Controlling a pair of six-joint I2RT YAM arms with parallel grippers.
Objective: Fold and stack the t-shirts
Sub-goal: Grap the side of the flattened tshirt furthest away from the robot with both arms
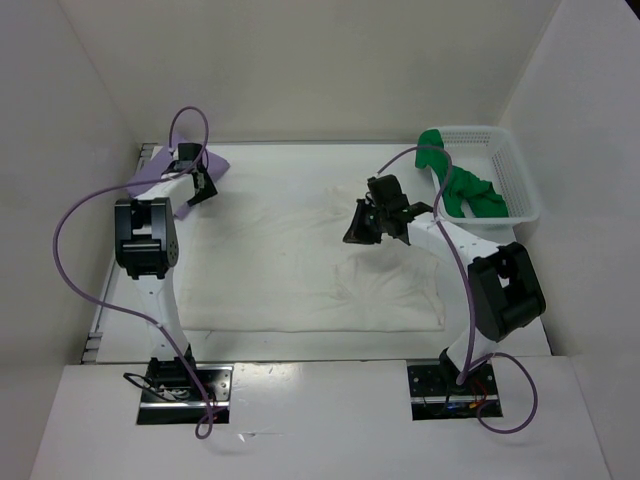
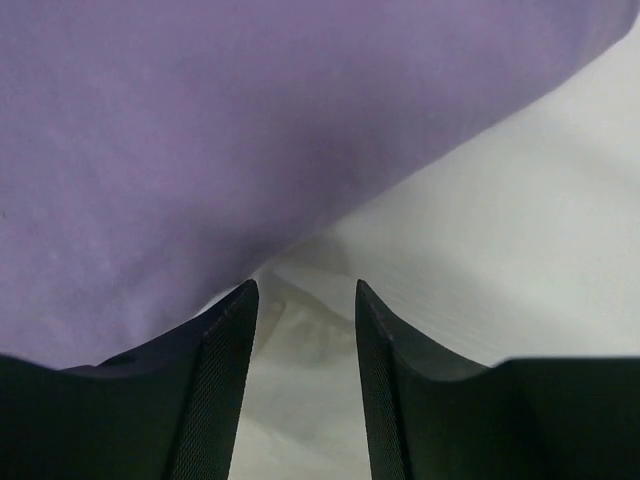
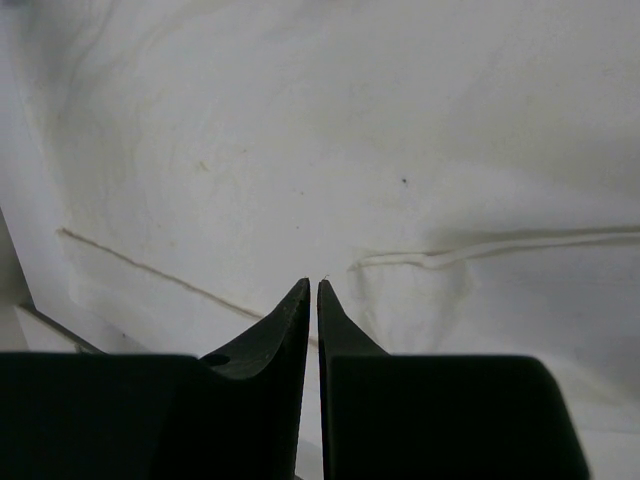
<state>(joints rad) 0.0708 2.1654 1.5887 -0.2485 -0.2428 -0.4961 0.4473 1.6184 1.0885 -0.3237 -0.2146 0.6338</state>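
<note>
Fingers [image 2: 225, 380] of the left gripper [image 1: 203, 187] stand apart and empty at the edge of the soft lavender cloth t-shirt [image 2: 250, 130], far left. Those of the right gripper [image 1: 375, 228] nearly meet, holding nothing, above the spread white cloth t-shirt [image 1: 300, 270]. Closing the left now might pinch white fabric too, rumpling it.

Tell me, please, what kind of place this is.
Probably a robot test cell in a lab: plain white walls enclose the table, two arms are bolted at its near edge, and a white shirt lies spread for folding.
</note>
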